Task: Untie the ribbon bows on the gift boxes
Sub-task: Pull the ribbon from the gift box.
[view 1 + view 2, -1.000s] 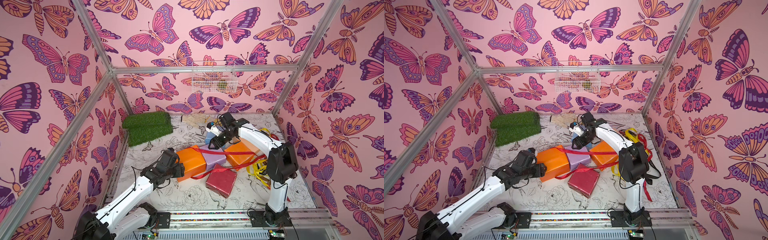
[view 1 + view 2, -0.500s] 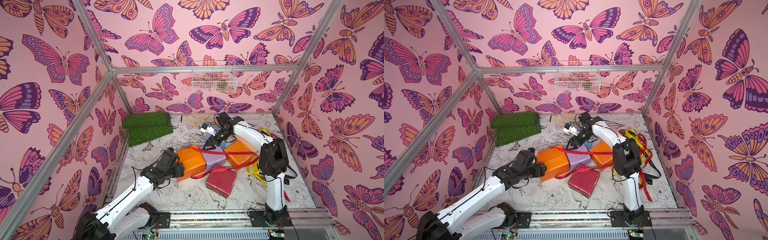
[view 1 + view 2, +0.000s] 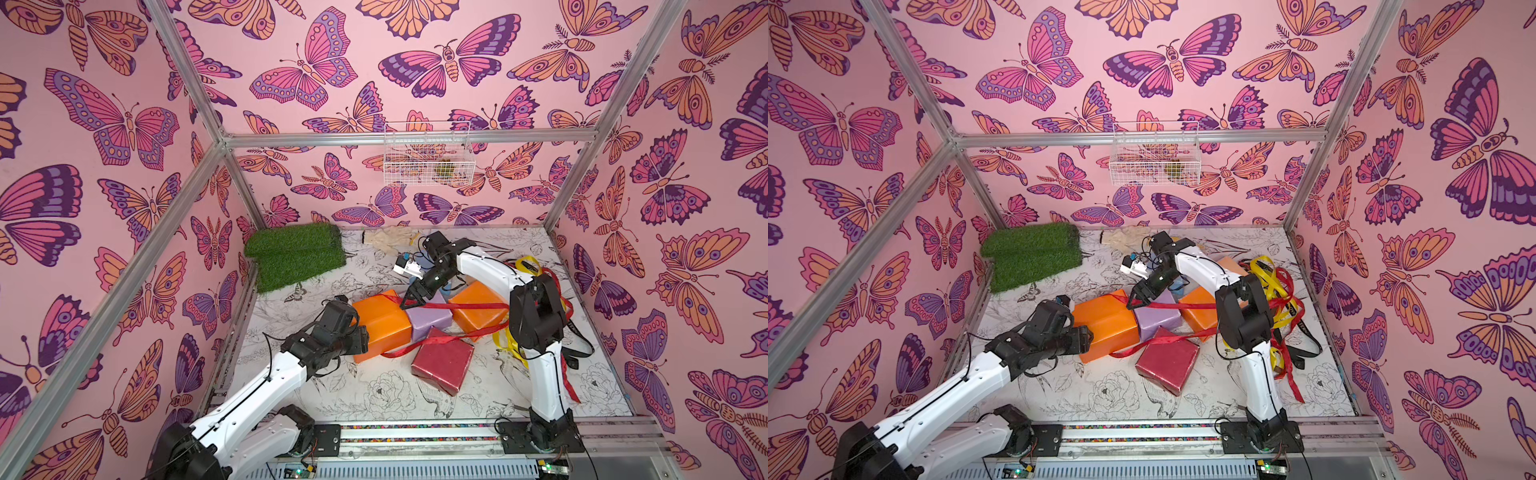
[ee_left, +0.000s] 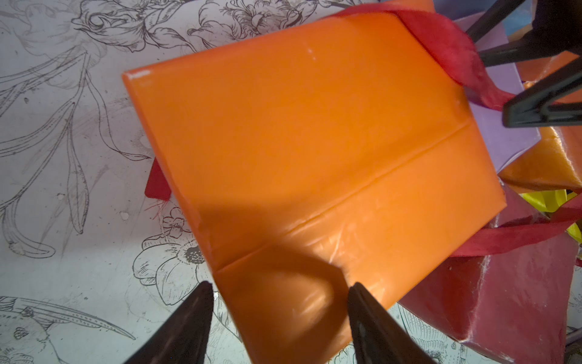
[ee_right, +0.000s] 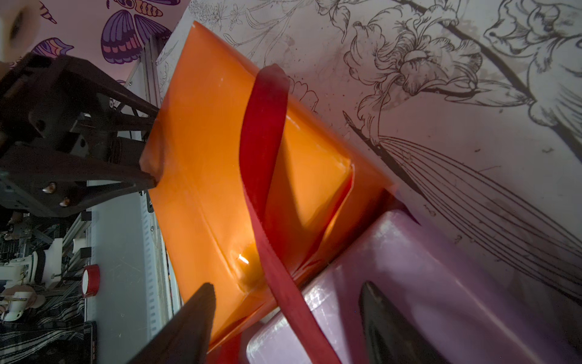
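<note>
Since the red ribbon [image 5: 261, 141] looks soft and slippery, the right gripper [image 5: 286, 285], open around it, should pinch it over the orange box [image 5: 204, 189], whose end the left gripper [image 4: 280, 285] holds.

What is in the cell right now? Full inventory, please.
left orange gift box: one, orange, centre-left
right orange gift box: one, orange, centre-right
lilac gift box: one, lilac, between the orange boxes
dark red gift box: one, dark red, nearest the arm bases
peach gift box: one, peach, behind right arm, mostly hidden
red ribbon: one, red, round left orange gift box, tails over neighbours
loose ribbons: several, yellow, red, black, heaped far right
glove: one, pale, back edge
turf mat: one, green, back left
wire basket: one, white, back wall
left gripper: black, part open around left orange gift box
right gripper: black, open around red ribbon
</note>
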Action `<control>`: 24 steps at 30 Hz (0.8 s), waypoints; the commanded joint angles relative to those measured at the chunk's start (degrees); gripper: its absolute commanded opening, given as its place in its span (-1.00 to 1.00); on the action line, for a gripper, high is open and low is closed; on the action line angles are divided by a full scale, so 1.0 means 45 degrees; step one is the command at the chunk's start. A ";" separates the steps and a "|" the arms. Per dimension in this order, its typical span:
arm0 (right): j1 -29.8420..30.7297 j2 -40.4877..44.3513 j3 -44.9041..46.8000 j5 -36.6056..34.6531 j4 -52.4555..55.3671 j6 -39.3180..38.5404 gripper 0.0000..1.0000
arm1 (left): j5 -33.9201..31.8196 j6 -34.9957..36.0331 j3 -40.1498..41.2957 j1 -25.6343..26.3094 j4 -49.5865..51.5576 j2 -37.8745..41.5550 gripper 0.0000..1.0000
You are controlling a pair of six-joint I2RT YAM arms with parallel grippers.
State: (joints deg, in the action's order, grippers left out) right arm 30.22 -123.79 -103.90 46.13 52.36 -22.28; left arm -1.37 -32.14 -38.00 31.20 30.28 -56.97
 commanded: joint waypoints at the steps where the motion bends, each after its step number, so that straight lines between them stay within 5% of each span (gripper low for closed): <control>1: 0.0123 -0.0218 -0.0377 0.0359 -0.0054 0.0147 0.36 | -0.0520 0.0191 0.0065 0.0039 0.0669 -0.0026 0.38; 9: 0.0185 0.0704 0.1065 0.0960 -0.0384 0.0320 -0.06 | -0.0556 0.0204 0.0077 0.0039 0.0659 -0.0055 0.39; 15: 0.0182 0.1471 0.2022 0.0677 -0.0653 0.0732 -0.68 | -0.0502 0.0216 0.0030 0.0039 0.0672 -0.0133 0.38; 24: -0.0048 0.3079 0.2416 -0.0051 -0.0230 0.0849 -0.71 | -0.0478 0.0210 0.0029 0.0039 0.0657 -0.0162 0.38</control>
State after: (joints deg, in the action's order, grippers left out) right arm 30.50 -113.69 -93.45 46.78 49.58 -19.29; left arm -1.54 -31.99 -38.00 31.20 30.28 -56.97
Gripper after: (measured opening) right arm 0.148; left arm 0.692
